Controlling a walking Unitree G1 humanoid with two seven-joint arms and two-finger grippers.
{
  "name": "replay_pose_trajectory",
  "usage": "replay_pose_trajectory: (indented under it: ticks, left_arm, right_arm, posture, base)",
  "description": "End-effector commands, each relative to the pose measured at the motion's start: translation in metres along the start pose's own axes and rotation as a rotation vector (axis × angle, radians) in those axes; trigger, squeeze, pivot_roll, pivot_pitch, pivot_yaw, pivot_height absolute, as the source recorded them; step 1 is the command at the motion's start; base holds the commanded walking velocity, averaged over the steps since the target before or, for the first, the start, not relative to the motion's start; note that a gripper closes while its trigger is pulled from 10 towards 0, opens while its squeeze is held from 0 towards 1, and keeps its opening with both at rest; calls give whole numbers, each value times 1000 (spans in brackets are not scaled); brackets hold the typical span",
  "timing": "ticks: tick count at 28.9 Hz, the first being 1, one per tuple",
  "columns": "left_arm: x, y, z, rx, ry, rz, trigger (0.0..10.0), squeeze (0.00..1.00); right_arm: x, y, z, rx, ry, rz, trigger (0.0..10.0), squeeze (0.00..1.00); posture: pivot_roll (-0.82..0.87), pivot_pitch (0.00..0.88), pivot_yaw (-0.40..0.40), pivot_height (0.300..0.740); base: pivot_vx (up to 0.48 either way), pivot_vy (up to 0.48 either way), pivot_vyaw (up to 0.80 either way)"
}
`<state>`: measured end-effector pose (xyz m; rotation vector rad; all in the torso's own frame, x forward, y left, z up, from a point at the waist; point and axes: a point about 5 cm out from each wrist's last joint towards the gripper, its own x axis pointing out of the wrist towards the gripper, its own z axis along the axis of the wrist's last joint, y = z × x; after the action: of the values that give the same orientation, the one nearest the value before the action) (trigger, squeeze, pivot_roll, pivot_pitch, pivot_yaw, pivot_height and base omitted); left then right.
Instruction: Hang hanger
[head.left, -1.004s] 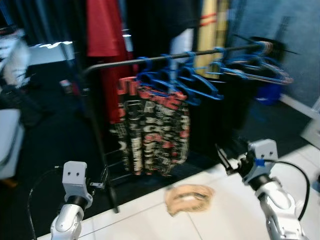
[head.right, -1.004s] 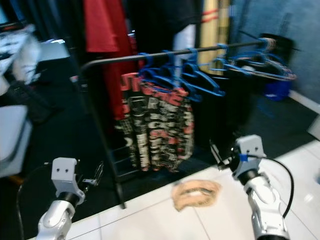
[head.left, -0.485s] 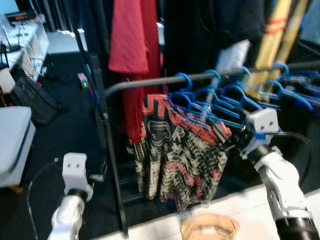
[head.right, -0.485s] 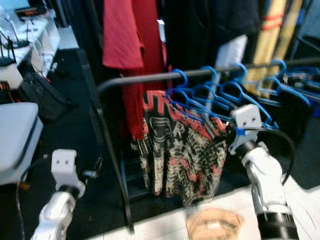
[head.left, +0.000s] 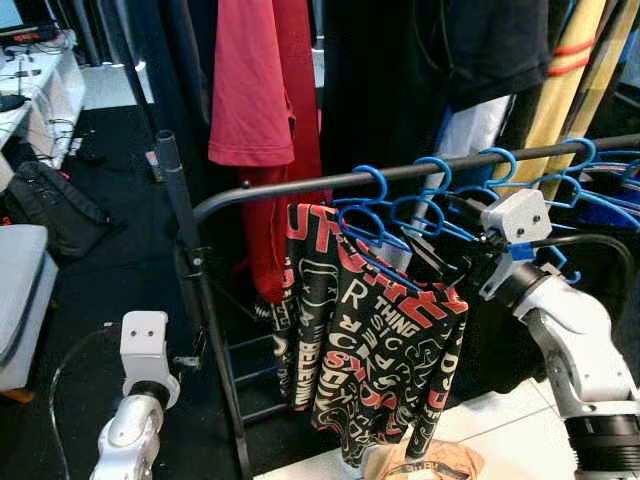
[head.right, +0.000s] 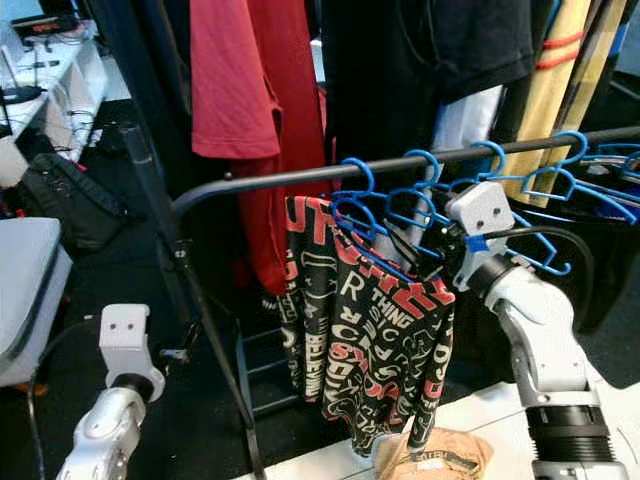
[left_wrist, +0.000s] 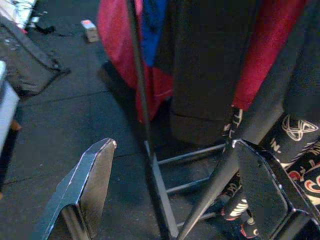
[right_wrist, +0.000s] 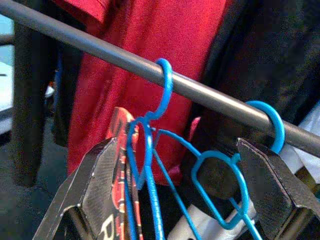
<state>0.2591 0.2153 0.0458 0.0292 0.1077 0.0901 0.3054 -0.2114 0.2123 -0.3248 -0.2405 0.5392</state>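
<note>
Left eye view: the blue hanger (head.left: 372, 215) with the printed shirt (head.left: 375, 350) hangs on the rail (head.left: 300, 188), near its left end. The right gripper (head.left: 440, 250) is beside it.

Right wrist view: its fingers (right_wrist: 95, 185) are spread, holding nothing.

Left wrist view: the left gripper (left_wrist: 175, 200) is spread wide well above the floor (left_wrist: 75, 125).

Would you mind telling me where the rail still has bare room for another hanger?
The rail is bare between its bent left corner and the first blue hanger. From that hook rightward, the hangers crowd together, and the right gripper sits among them above the printed shirt.
</note>
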Motion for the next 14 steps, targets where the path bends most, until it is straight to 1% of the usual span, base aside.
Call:
replay_pose_trajectory:
  ticks: [1, 2, 4, 5, 6, 7, 10, 11, 12, 13, 14]
  left_arm:
    - [-3, 2, -4, 18, 25, 5, 10000, 0]
    - [-3, 2, -4, 18, 25, 5, 10000, 0]
    - [-3, 2, -1, 28, 21, 11, 10000, 0]
    - [-3, 2, -1, 28, 21, 11, 10000, 0]
    - [-3, 2, 0, 31, 20, 13, 10000, 0]
    - [-3, 3, 0, 33, 20, 17, 10000, 0]
    - [-3, 3, 0, 33, 20, 17, 10000, 0]
    - [-3, 4, 0, 35, 19, 19, 10000, 0]
    - [-3, 4, 0, 35, 19, 19, 10000, 0]
    - [-3, 5, 1, 40, 17, 20, 10000, 0]
    - [-3, 5, 1, 40, 17, 20, 10000, 0]
  right_arm:
    - [5, 7, 3, 14, -7, 49, 10000, 0]
    - [5, 7, 3, 14, -7, 49, 10000, 0]
    - [13, 11, -7, 7, 76, 51, 10000, 0]
    - [13, 11, -7, 7, 76, 51, 10000, 0]
    - [16, 10, -12, 3, 119, 39, 10000, 0]
    - [19, 6, -15, 19, 147, 8, 10000, 0]
    - [19, 6, -15, 19, 147, 8, 10000, 0]
    - [21, 4, -16, 40, 156, -14, 10000, 0]
    - [21, 4, -16, 40, 156, -14, 10000, 0]
    - [26, 3, -18, 99, 165, -29, 10000, 0]
    - [26, 3, -18, 99, 165, -29, 10000, 0]
  posture:
    - [-12, 0, -27, 740]
    - [-12, 0, -27, 740]
    - [-8, 0, -29, 740]
    - [-8, 0, -29, 740]
    - [-6, 0, -30, 740]
    - [-6, 0, -30, 740]
    - [-6, 0, -30, 740]
    - [-7, 0, -30, 740]
    - [-7, 0, -30, 740]
    - [-6, 0, -27, 740]
    - [-6, 0, -27, 740]
  base:
    - [0, 0, 0]
    - [0, 0, 0]
    - [0, 0, 0]
    - [0, 0, 0]
    - [0, 0, 0]
    - [0, 0, 0]
    - [0, 0, 0]
    - [0, 0, 0]
    - [0, 0, 0]
    - [0, 0, 0]
    - [0, 0, 0]
